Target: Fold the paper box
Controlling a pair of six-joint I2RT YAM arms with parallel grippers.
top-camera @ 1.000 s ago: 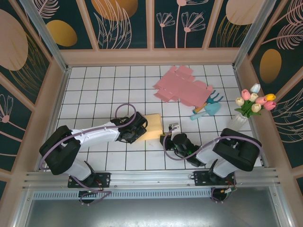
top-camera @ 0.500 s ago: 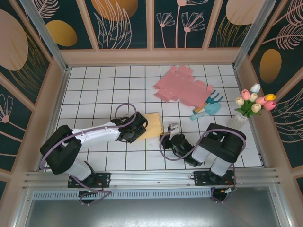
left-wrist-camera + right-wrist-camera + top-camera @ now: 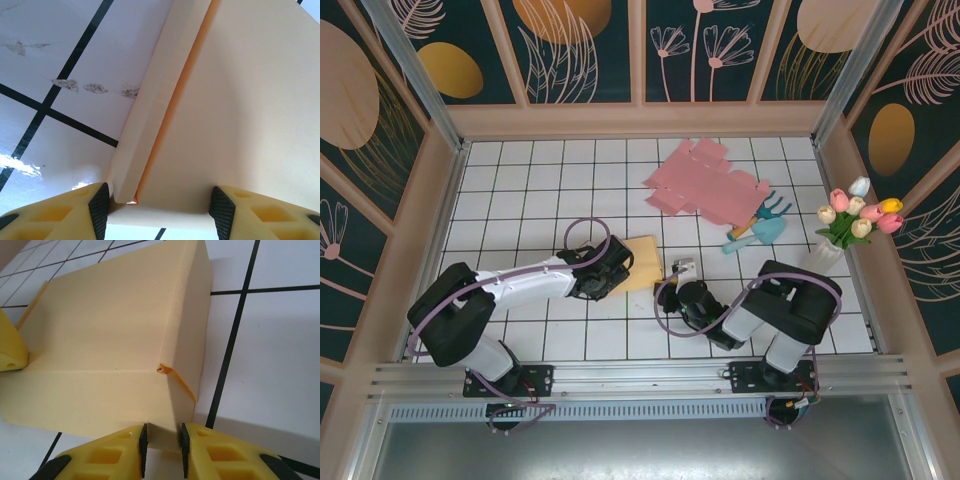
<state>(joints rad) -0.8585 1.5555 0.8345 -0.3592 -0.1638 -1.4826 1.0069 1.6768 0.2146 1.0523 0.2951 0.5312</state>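
Paper box (image 3: 642, 262) lies mid-worktop (image 3: 520, 180) between both arms, the left tool (image 3: 158, 212) clamping its left end while the right tool (image 3: 163, 442), jaws narrow, brackets its near-right corner flap (image 3: 164, 432), grip unclear.

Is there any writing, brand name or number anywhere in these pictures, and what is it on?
None can be read.
The pale yellow folded paper box is blank on every face shown.
The flat pink cardboard cutout and the white gridded table carry no print.
The dark wall panels bear only plant drawings.
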